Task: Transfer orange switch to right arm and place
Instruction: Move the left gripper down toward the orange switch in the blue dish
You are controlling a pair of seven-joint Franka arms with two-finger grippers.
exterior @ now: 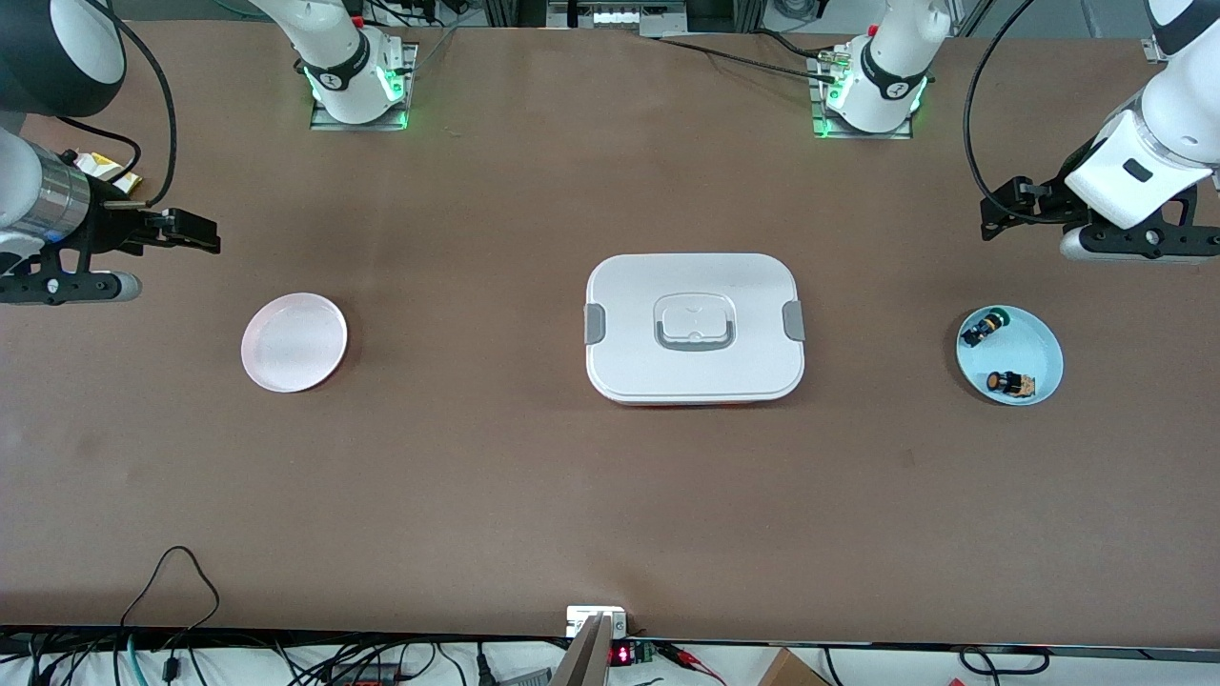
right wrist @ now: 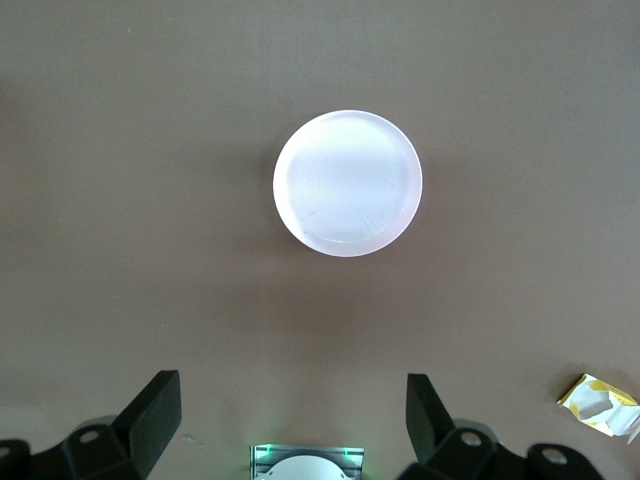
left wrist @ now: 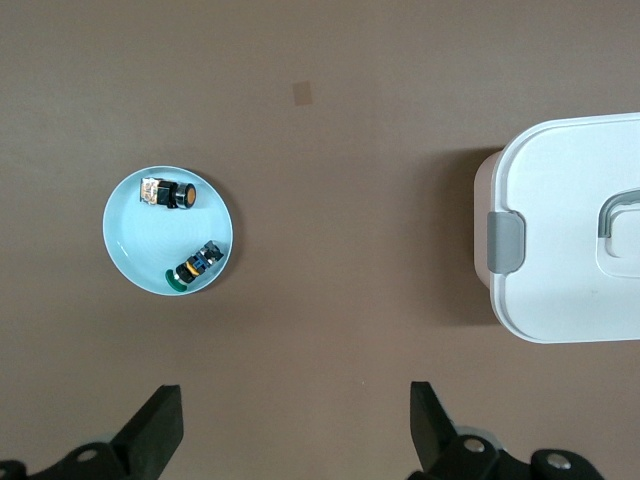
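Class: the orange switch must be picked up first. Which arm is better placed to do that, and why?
The left arm. Its open hand hovers near the blue dish holding the orange switch; the right hand, also open, waits near the pink dish.

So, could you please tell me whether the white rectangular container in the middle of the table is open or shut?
Shut: the white rectangular container's lid sits flush, with a grey side latch at each end against it.

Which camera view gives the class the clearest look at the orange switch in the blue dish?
The left wrist view: the orange switch lies unobstructed in the blue dish, showing its orange cap and tan end block. The front view shows it smaller, nearer the camera than the green-tipped switch. The right wrist view misses it entirely.
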